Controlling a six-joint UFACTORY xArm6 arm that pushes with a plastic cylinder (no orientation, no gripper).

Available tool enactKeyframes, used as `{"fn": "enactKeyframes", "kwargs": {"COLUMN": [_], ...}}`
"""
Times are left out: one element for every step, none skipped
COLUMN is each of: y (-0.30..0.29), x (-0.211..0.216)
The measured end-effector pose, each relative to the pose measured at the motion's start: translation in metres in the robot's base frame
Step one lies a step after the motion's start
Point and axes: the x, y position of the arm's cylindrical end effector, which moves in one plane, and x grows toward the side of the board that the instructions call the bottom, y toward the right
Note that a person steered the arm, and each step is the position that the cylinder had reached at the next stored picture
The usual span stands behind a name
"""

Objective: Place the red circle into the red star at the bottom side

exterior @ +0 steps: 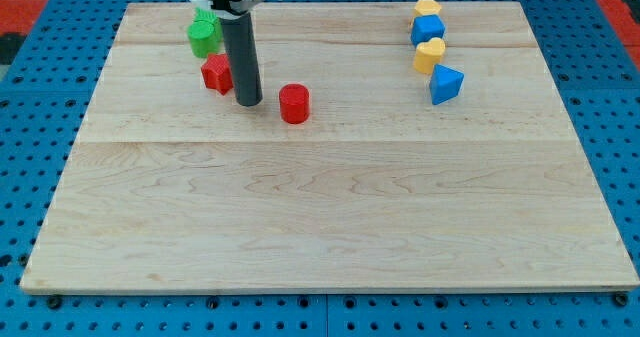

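Note:
The red circle (294,104) is a short red cylinder standing on the wooden board (330,217), left of centre near the view's top. The red star (216,73) lies further to the view's left, partly hidden behind my rod. My tip (249,103) rests on the board between the two, close to the star's right side and a short gap left of the circle. It touches neither that I can tell.
A green block (204,33) sits just above the red star. At the view's top right a column holds a yellow block (428,8), a blue block (428,29), a second yellow block (429,54) and a blue block (446,83).

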Motion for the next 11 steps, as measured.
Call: {"fn": "enactKeyframes", "kwargs": {"y": [-0.017, -0.052, -0.068, 0.008, 0.099, 0.11, 0.059, 0.025, 0.059, 0.075, 0.028], "x": [-0.025, -0.036, -0.029, -0.021, -0.036, 0.02, 0.034, -0.004, 0.009, -0.029, -0.033]}}
